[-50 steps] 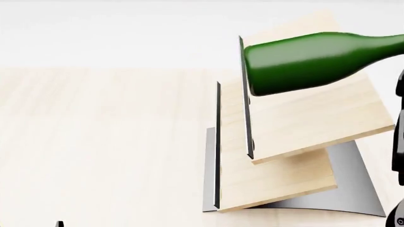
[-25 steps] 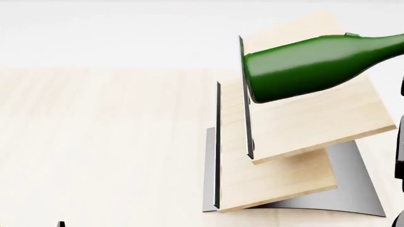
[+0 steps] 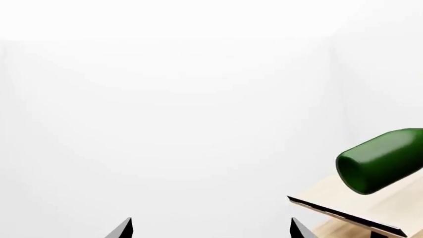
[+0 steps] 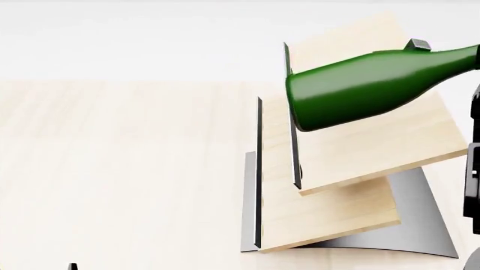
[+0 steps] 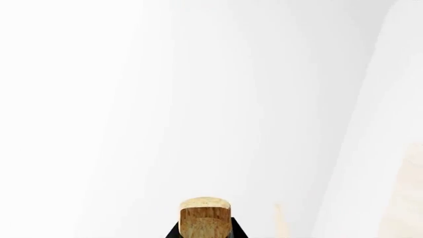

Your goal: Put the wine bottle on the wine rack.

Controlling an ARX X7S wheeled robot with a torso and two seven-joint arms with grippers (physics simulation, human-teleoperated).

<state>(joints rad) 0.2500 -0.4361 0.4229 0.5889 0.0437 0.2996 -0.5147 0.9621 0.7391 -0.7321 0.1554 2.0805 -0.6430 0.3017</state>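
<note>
The right end effector (image 5: 204, 234) shows only as dark parts flanking the cork (image 5: 205, 216) in the right wrist view, so it appears to be closed on the neck of the bottle (image 4: 367, 89), though the contact itself lies out of frame; in the head view dark parts of the right arm (image 4: 473, 174) stand at the right edge. The left end effector (image 3: 210, 229) shows two dark fingertips set well apart with nothing between them, idle and clear of the work. The bottle lies nearly horizontal over the upper board of the rack (image 4: 360, 163), base toward the dark metal edge strip (image 4: 291, 121) and neck running off to the right. Over the last second its base has dipped and swung slightly toward the strip while the neck end has sunk less, so that the body now slopes down more steeply toward the stop; a small dark block (image 4: 417, 45) on the board, hidden a second ago, now shows above the shoulder. The left wrist view shows the round base (image 3: 380, 161) hanging just above the board's edge, and contact cannot be confirmed. The tilt matches the board's slope, which suggests that the lowering step is under way; release looks premature until the body rests on the wood. The rack stands on the pale table (image 4: 120, 169).
</note>
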